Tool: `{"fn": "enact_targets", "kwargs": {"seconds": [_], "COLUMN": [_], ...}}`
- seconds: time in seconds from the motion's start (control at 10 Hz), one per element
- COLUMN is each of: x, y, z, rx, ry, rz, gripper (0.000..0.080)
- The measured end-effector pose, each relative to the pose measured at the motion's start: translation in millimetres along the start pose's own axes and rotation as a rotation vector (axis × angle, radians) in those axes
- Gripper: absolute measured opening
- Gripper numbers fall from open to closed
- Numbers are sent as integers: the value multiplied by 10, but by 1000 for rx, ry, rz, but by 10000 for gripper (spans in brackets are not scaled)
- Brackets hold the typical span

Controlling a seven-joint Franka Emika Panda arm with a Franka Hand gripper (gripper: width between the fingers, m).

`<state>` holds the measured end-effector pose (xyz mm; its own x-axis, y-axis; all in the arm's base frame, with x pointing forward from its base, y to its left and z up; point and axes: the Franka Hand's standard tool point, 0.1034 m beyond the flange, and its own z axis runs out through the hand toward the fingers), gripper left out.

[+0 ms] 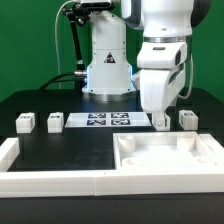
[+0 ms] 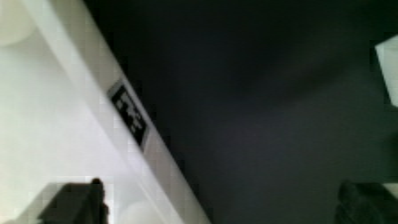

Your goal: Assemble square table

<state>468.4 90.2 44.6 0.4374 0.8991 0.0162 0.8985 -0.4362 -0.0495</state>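
**Operator:** What are the jaws doing right now?

**Spotter:** Your gripper point(image 1: 160, 121) is hanging low over the black table point(image 1: 40, 105), toward the exterior view's right. Its jaws are standing wide apart and gripping nothing. In your wrist view, the 2 fingers point(image 2: 71, 203) are showing dark table and a white edge between them.

**Operator:** And the square table?

**Spotter:** Your square panel point(image 1: 150, 160) is lying rim-up at the front, on the exterior view's right, just in front of the gripper. 1 leg point(image 1: 24, 122) and a 2nd leg point(image 1: 54, 122) are standing to the exterior view's left of the marker board point(image 1: 105, 121). A 3rd leg point(image 1: 186, 120) is standing just to the right of the gripper. The U-shaped rail point(image 1: 60, 181) is running along the front, left and right sides.

**Operator:** What's the white thing in my wrist view?

**Spotter:** You are looking at a white edge point(image 2: 54, 90) carrying a tag point(image 2: 128, 110). I cannot tell you which part it is.
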Motion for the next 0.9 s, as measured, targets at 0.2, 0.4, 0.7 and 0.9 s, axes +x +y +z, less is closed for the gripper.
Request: {"fn": "enact_targets", "kwargs": {"seconds": [0.2, 0.4, 0.7, 0.9], "x": [13, 76, 262, 270], "y": [-52, -247, -478, -485], "z": [-11, -11, 27, 30], "rx": [-15, -11, 19, 34], "ry": [23, 33, 32, 36], "rz": [267, 536, 864, 977], "gripper": [649, 649, 649, 649]}}
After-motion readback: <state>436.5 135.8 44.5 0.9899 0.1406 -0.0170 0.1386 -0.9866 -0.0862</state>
